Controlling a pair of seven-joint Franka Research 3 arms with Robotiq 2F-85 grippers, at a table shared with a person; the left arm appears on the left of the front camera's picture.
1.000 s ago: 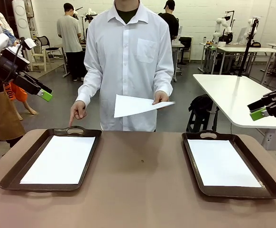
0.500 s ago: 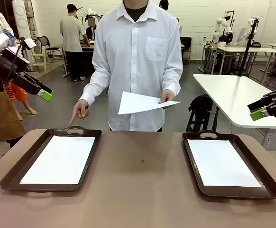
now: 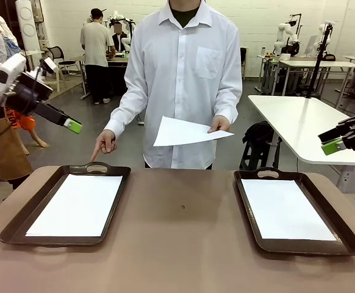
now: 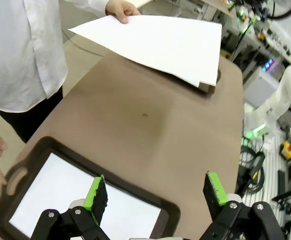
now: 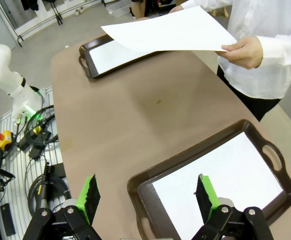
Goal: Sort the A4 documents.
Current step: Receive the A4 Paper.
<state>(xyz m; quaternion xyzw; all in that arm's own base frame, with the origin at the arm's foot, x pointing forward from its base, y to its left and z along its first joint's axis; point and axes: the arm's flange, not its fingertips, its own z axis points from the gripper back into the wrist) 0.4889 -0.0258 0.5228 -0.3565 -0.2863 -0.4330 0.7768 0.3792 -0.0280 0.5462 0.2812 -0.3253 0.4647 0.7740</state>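
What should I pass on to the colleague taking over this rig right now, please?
Left gripper: open, empty, raised above the left tray.
Right gripper: open, empty, raised by the right tray.
Sheets: one lies flat in each tray; a person holds another above the table's far edge, their other hand pointing at the left tray.
Done: two sheets placed.
Left: probably take the held sheet and lay it in the left tray.

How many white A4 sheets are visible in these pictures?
3 visible: one in the left tray, one in the right tray, one held by the person. More may be stacked beneath.
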